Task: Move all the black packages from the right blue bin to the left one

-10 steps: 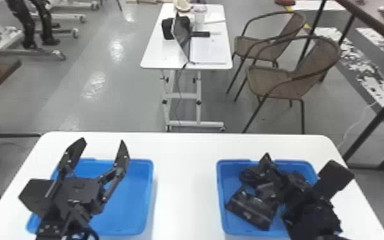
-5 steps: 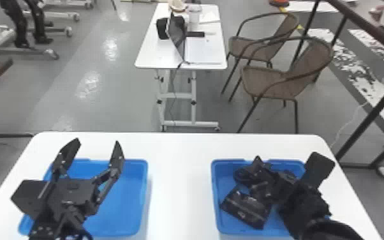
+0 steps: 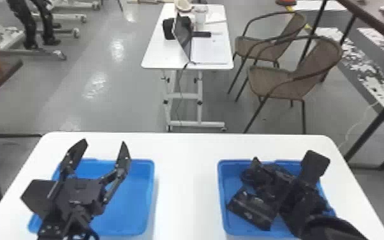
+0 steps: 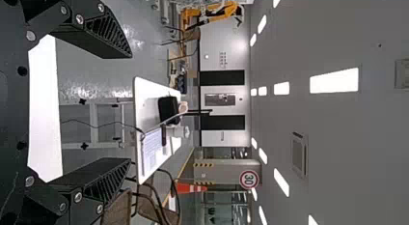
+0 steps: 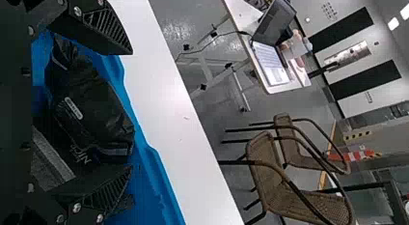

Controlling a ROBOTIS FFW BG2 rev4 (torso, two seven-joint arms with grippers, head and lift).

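Nearest the camera, the black two-fingered left gripper (image 3: 105,143) is hovering over the left shallow blue plastic bin (image 3: 129,198), its fingers spreading wide, released. The matching right gripper (image 3: 266,186) is standing over the right shallow blue plastic bin (image 3: 221,191), its fingers closing around a bulky black fabric package (image 5: 91,104); whether they are touching it, one cannot tell. Black packages, one of them flat and rectangular (image 3: 252,209), are lying bunched in that bin. Both bins are resting on a white surface (image 3: 185,178). Beyond, two brown woven armchairs (image 3: 272,81) are standing beside a white wheeled table (image 3: 158,54) that is carrying an opened laptop (image 3: 183,36).
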